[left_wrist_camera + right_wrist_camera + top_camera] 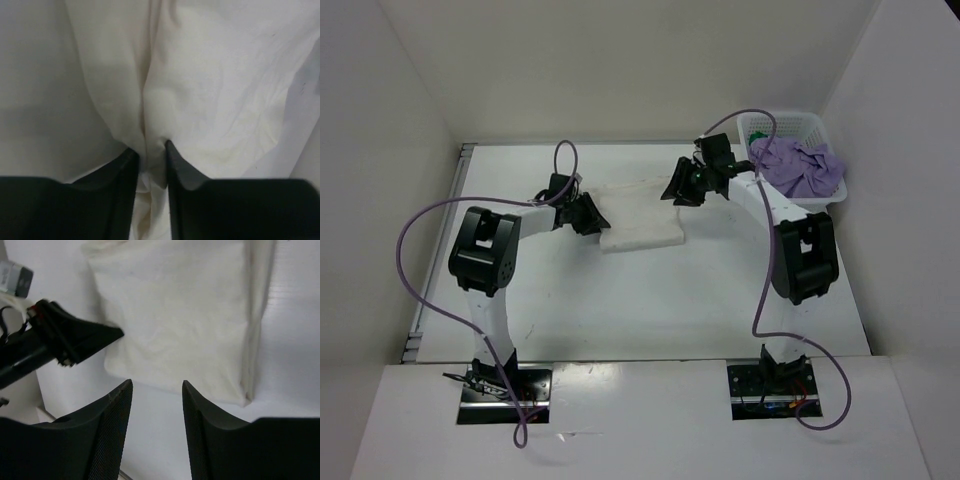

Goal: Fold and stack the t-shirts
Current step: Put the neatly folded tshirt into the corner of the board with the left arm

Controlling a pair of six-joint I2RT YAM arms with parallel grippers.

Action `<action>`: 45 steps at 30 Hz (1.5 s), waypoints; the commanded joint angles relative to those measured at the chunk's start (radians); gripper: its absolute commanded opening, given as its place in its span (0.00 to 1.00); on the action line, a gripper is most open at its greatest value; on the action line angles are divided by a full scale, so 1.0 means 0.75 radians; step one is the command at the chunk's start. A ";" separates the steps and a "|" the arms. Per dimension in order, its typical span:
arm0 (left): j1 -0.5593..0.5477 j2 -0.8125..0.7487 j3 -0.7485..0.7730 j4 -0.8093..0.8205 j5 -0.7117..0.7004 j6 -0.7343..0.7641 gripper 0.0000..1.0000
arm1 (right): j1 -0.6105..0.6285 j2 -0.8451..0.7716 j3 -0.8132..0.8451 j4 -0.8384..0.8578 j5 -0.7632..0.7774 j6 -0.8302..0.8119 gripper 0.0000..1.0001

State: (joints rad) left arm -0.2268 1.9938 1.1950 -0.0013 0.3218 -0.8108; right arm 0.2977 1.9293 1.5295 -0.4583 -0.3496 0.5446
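Note:
The white t-shirt [642, 226] lies folded into a rectangle in the middle of the table. My left gripper [594, 218] is at its left edge, shut on a pinched ridge of the white cloth [150, 125]. My right gripper [676, 190] hovers open and empty just off the shirt's far right corner; the shirt [185, 325] lies ahead of its fingers. The lilac t-shirt [802, 168] is bunched in the basket, with a speck of green cloth [756, 165] at its left edge.
The white lattice basket [790, 125] stands at the back right by the right wall. White walls close the table on three sides. The left gripper's finger [75, 337] shows in the right wrist view.

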 commanded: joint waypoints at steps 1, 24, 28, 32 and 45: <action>-0.006 0.119 0.086 0.018 -0.006 0.022 0.32 | 0.012 -0.155 -0.067 0.022 -0.039 -0.010 0.50; 0.775 0.105 0.379 -0.037 -0.228 -0.068 0.45 | 0.012 -0.427 -0.487 0.030 -0.078 -0.025 0.51; 0.799 -0.054 0.141 0.075 -0.308 -0.185 0.80 | 0.024 -0.439 -0.534 0.055 -0.092 -0.012 0.51; 0.799 -0.242 -0.006 0.088 -0.278 -0.197 0.92 | 0.024 -0.468 -0.546 0.055 -0.080 -0.012 0.54; 0.159 -0.811 -0.337 -0.088 -0.263 -0.064 0.67 | -0.016 -0.276 -0.009 -0.158 0.433 -0.029 0.40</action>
State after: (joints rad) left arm 0.0639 1.3952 0.9699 -0.0105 0.0837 -0.9024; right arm 0.3000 1.6833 1.3655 -0.5560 -0.1650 0.5499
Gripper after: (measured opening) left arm 0.673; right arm 0.410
